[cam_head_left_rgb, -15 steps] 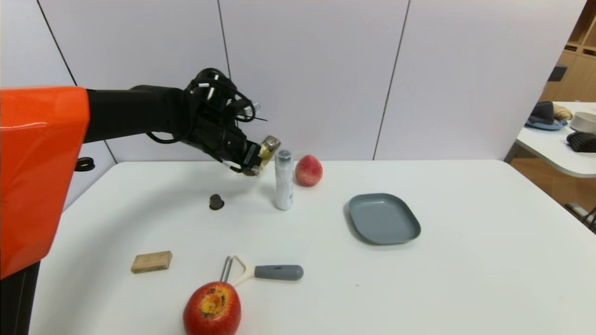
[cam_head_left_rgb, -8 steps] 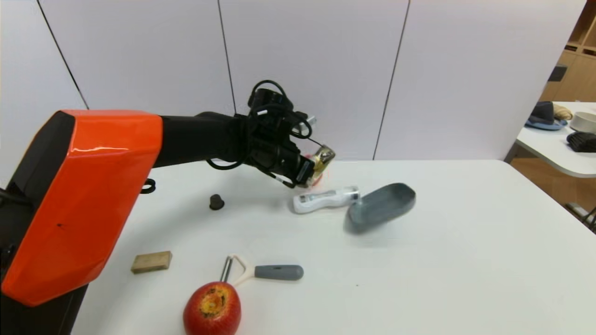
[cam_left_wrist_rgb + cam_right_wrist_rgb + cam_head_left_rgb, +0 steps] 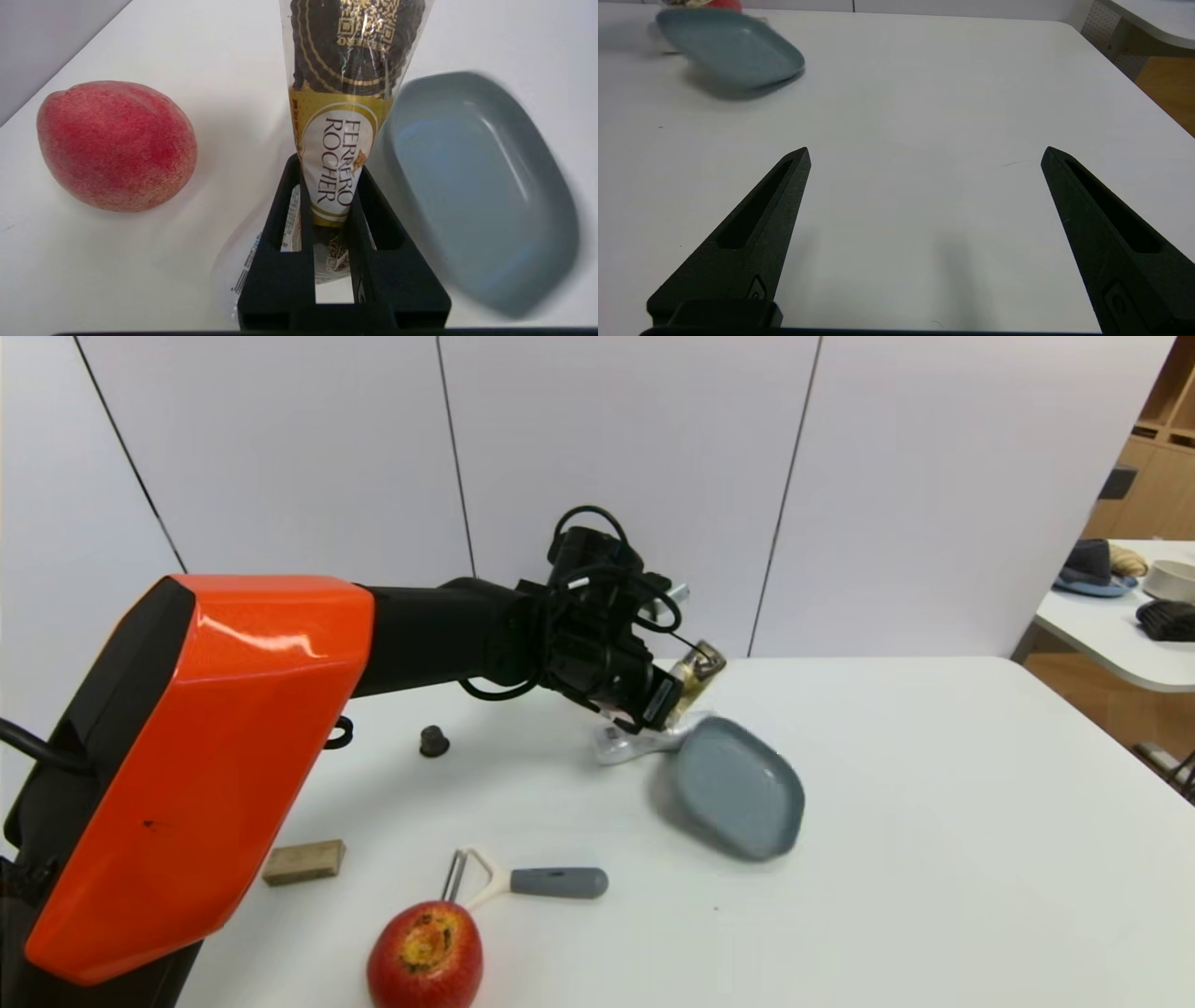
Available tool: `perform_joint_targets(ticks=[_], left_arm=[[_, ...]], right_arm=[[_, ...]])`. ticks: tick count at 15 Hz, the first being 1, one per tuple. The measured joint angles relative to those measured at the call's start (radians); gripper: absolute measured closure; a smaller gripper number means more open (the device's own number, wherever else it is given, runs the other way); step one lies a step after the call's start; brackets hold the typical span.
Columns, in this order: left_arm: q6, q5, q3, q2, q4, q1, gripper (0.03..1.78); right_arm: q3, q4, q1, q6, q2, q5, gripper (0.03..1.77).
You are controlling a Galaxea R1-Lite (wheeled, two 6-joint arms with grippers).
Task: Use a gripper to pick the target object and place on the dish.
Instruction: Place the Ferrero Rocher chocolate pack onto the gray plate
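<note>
Jaws of the left gripper (image 3: 332,219) are clamped on the snack packet (image 3: 343,116), up beside the dish (image 3: 738,789). Best to move over the dish's middle, go low, then let go. The right gripper (image 3: 924,154) waits with jaws apart.

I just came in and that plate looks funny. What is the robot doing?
The robot's left gripper is shut on a Ferrero Rocher snack packet and holds it in the air by the grey-blue dish. The dish is tipped up, not flat, and a white bottle lies on its side next to it, under the gripper. The packet is not yet on the dish. The right gripper waits open over bare table. A peach sits nearby.
</note>
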Motion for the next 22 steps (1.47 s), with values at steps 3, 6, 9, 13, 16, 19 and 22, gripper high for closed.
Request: perform_joint_targets(ticks=[3, 6, 9, 13, 16, 19, 22], left_arm=[[0.003, 0.001, 0.003, -0.019, -0.003, 0.003, 1.55], [0.008, -0.001, 0.004, -0.033, -0.004, -0.001, 1.56], [0.011, -0.002, 0.006, -0.042, 0.0, -0.024, 1.56], [0.011, -0.004, 0.013, -0.056, 0.044, -0.069, 1.57], [0.011, -0.003, 0.018, -0.059, 0.106, -0.103, 1.58], [0.005, -0.005, 0.03, -0.057, 0.151, -0.135, 1.58], [0.005, -0.007, 0.038, -0.046, 0.177, -0.154, 1.58]], right_arm=[[0.0, 0.0, 0.0, 0.0, 0.0, 0.0, 0.09], [0.0, 0.0, 0.0, 0.0, 0.0, 0.0, 0.09], [0.0, 0.0, 0.0, 0.0, 0.0, 0.0, 0.09], [0.0, 0.0, 0.0, 0.0, 0.0, 0.0, 0.09], [0.0, 0.0, 0.0, 0.0, 0.0, 0.0, 0.09], [0.0, 0.0, 0.0, 0.0, 0.0, 0.0, 0.09], [0.0, 0.0, 0.0, 0.0, 0.0, 0.0, 0.09]])
